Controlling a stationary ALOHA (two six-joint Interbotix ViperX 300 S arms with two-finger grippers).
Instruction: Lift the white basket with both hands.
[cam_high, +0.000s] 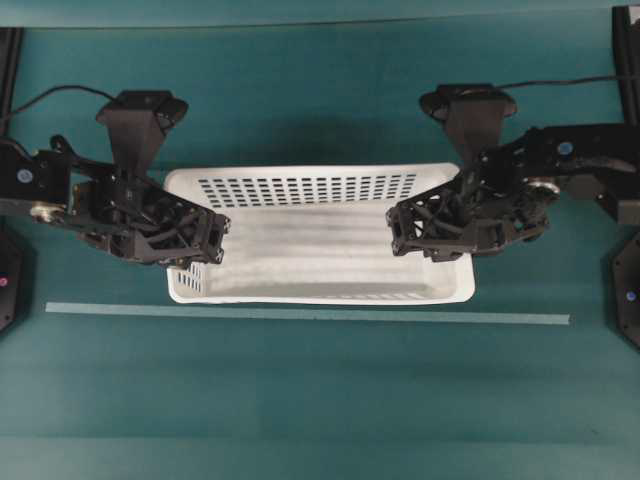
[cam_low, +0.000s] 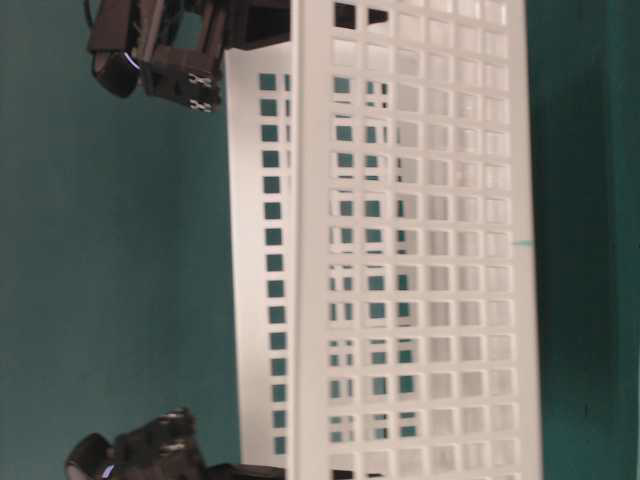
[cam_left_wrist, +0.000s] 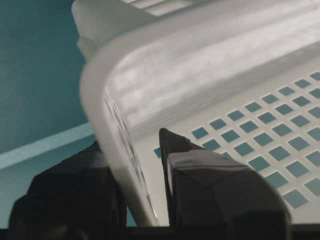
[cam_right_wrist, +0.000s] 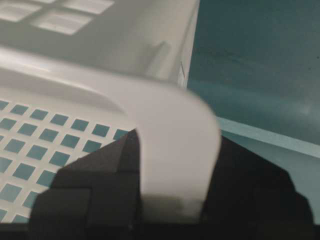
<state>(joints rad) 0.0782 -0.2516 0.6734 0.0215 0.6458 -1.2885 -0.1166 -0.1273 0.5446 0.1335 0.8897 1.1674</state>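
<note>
Nearest us, a pale tape strip (cam_high: 300, 315) lies across the green counter (cam_high: 300, 400). Just behind it we see the white basket (cam_high: 320, 245), its rim pinched at both short ends: left gripper (cam_high: 200, 245) clamped on one wall, right gripper (cam_high: 405, 230) on the other.

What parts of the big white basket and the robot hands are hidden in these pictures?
- Overhead: both short end walls of the large white plastic basket, covered by the black left end effector and right end effector.
- Table-level: basket's short ends, cut off by the frame.
- Right wrist: rim blurred, hiding fingertips.
</note>
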